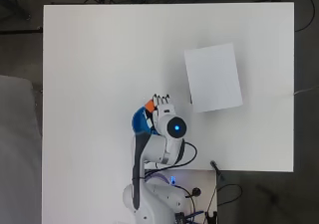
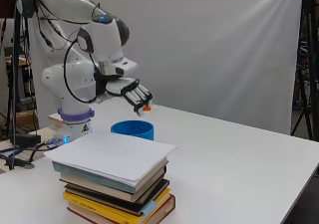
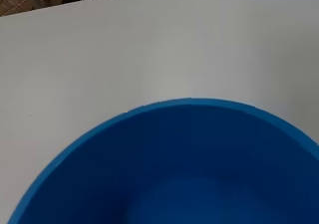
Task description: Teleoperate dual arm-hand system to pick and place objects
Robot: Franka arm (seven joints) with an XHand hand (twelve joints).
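Hand [image 2: 130, 91]: above the blue bowl [image 2: 132, 129], fingers [image 2: 141, 97] curled around the orange object [image 2: 146, 107].
Orange object: at the fingertips, toward the bowl's 1 o'clock rim, overhead.
Bowl: on the surface [image 1: 99, 59].

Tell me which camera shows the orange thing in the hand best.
The overhead view: the orange object shows beside the curled fingers of the hand, above the blue bowl. The side view shows only an orange corner below the hand. The wrist view misses it.
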